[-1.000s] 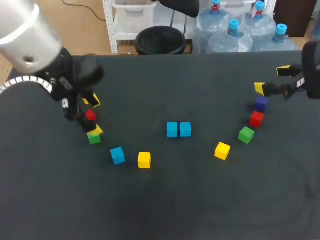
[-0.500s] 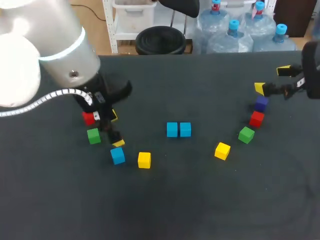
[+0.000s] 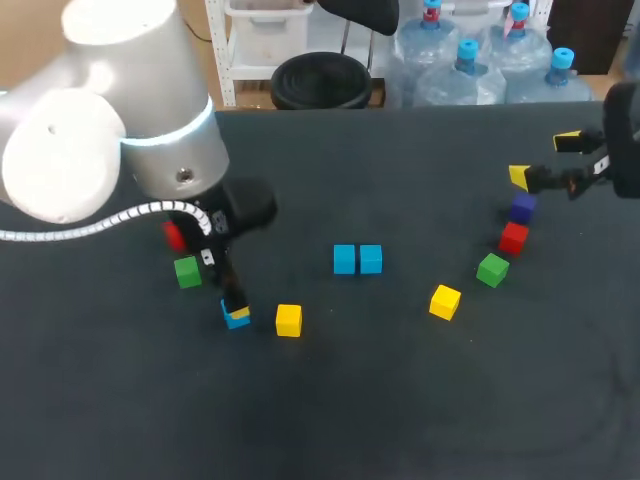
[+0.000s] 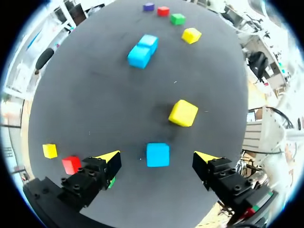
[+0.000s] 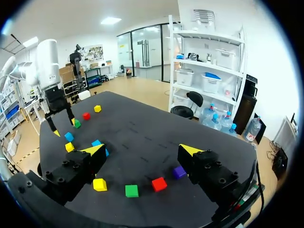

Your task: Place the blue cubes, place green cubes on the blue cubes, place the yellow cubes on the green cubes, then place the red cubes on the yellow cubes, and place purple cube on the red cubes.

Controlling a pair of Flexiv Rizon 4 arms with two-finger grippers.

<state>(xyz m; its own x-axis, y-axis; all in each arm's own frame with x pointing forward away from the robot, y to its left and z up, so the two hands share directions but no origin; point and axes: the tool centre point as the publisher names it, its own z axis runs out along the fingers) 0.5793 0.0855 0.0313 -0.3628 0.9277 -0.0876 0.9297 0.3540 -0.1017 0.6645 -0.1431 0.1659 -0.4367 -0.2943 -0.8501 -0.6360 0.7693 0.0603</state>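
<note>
The left arm [image 3: 130,150] comes in from the left over the dark worktop [image 3: 330,410]. Farthest left lies a left-hand yellow cube [image 4: 49,150], which the left wrist view shows and the arm hides in the head view. Just beside it sits a left red cube [image 3: 174,236], partly covered by the arm, and near that a left green cube [image 3: 187,272]. All three rest on the worktop.

Next comes a lone blue cube [image 4: 157,155]. The left arm's jaws are apart, one to each side of it. In the left wrist view, dark surface shows between the cube and each yellow tip, so neither touches it.

Just right of it, and ahead of those jaws, lies a middle yellow cube [image 3: 289,320]. Near the centre a pair of blue cubes [image 3: 358,259] stand side by side, not quite touching.

Further right a curved row runs up towards the right arm [image 3: 625,140]: a right yellow cube [image 3: 445,301], a right green cube [image 3: 492,269], a right red cube [image 3: 513,238] and a purple cube [image 3: 522,208]. The cubes in the row sit apart from one another.

The right arm's jaws are apart, with one tip just beyond the purple cube.
</note>
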